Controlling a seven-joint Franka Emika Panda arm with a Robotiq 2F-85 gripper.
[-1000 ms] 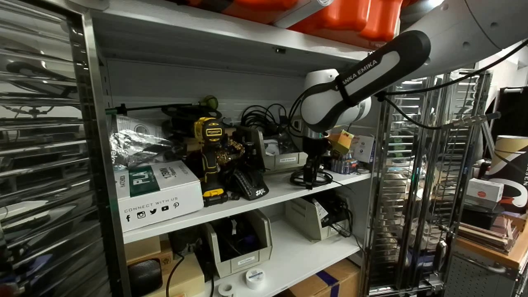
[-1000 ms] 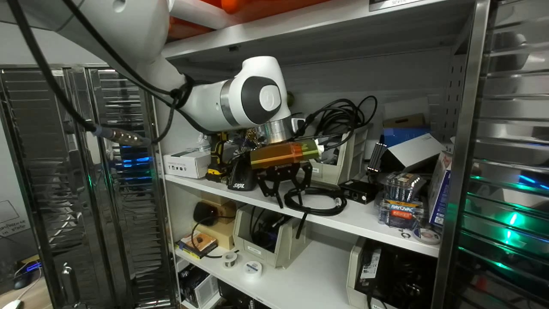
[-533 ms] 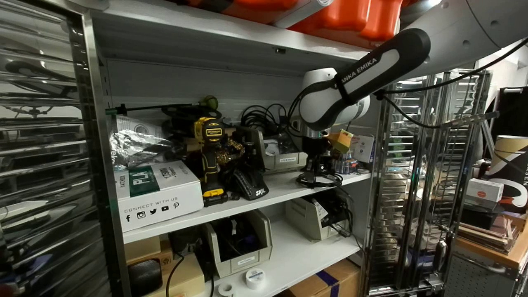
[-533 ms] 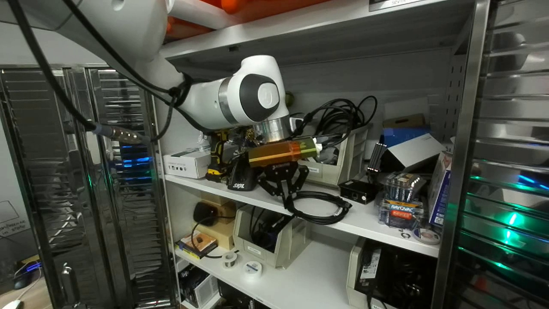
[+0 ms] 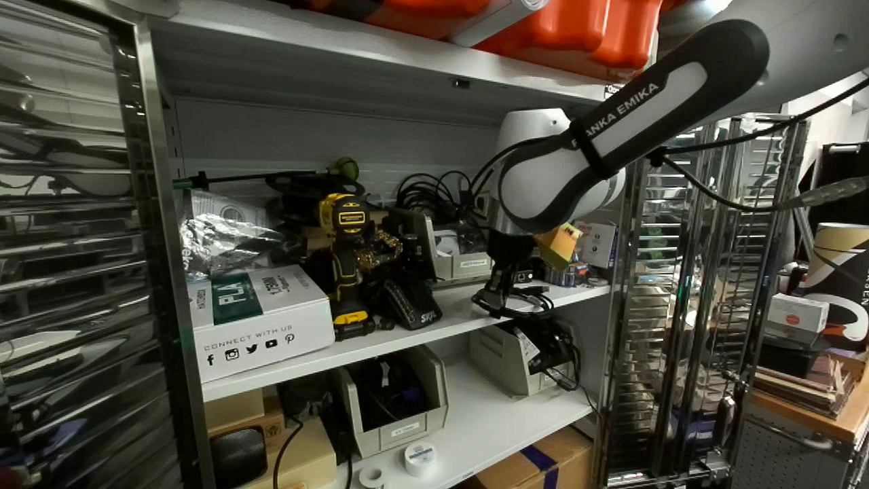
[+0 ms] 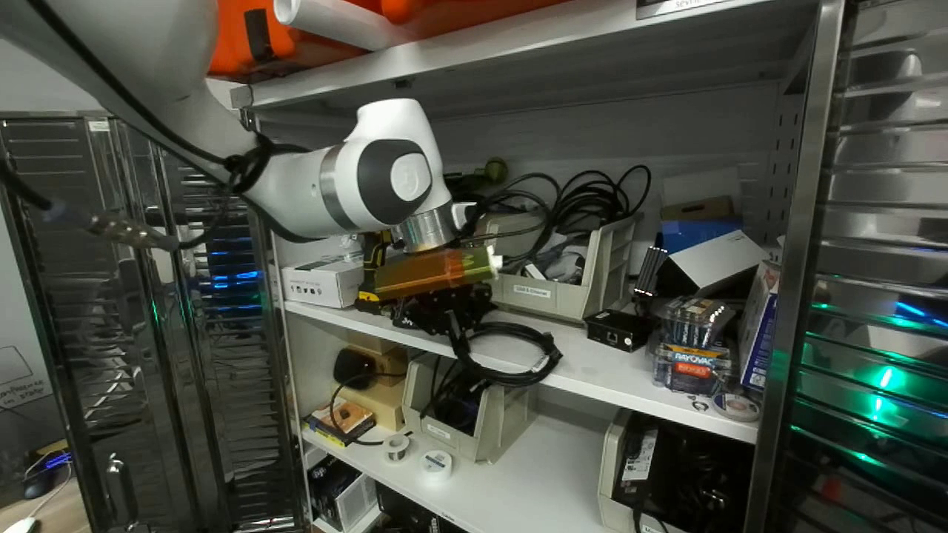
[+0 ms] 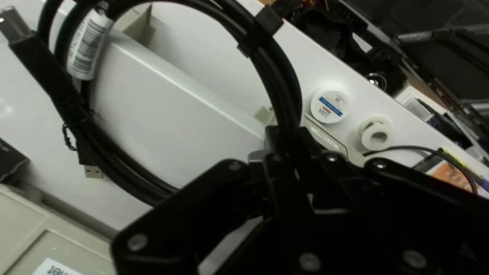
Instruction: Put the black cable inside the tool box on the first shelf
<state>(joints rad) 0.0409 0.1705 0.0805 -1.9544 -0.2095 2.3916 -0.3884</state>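
Free shelf [image 6: 601, 370] before black box [image 6: 617, 330]

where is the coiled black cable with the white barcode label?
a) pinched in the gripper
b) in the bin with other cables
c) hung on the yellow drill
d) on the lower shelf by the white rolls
a: in the wrist view the black cable runs between the closed jaws of the gripper, its white barcode label showing farther along the loop.

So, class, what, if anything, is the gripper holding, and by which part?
The gripper holds the black cable, pinching one side of its coiled loop.
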